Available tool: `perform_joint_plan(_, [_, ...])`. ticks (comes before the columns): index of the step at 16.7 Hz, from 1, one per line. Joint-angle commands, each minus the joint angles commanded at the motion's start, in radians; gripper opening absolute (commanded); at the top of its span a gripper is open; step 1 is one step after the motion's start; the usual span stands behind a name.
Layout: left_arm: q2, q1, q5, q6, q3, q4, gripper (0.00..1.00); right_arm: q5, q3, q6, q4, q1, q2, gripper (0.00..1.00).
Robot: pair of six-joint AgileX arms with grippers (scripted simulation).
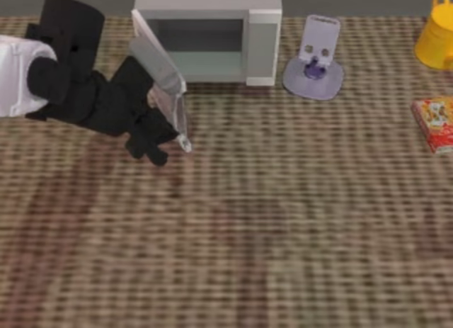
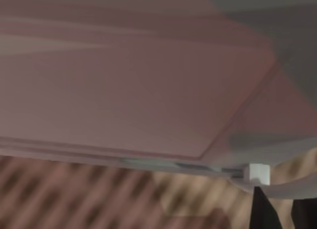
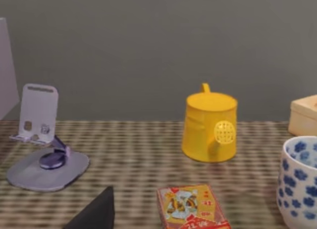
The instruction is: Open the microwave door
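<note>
Swinging the microwave door (image 1: 159,76) outward is under way: it stands well ajar from the microwave (image 1: 212,34) at the table's far left. Left gripper (image 1: 164,145) sits at the door's free edge, finger state impossible to tell. Next, pull further leftward; open table lies in front. Right arm is out of sight

A counter (image 1: 283,229) covered in a woven brown and tan basket-weave pattern fills nearly the whole top view, from the lower edge up to a narrow strip along the top of the frame. Behind it stands a plain grey-olive wall (image 3: 148,51), which takes up the upper half of the right wrist view. The light is soft and even, with faint shadows.
</note>
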Motion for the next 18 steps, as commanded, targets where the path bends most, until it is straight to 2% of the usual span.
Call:
perform_joint_plan(9, [0.007, 0.038, 0.041, 0.089, 0.018, -0.046, 0.0, 0.0, 0.0, 0.0, 0.0, 0.0, 0.0, 1.0])
perform_joint_plan(18, [0.007, 0.038, 0.041, 0.089, 0.018, -0.046, 0.0, 0.0, 0.0, 0.0, 0.0, 0.0, 0.0, 1.0])
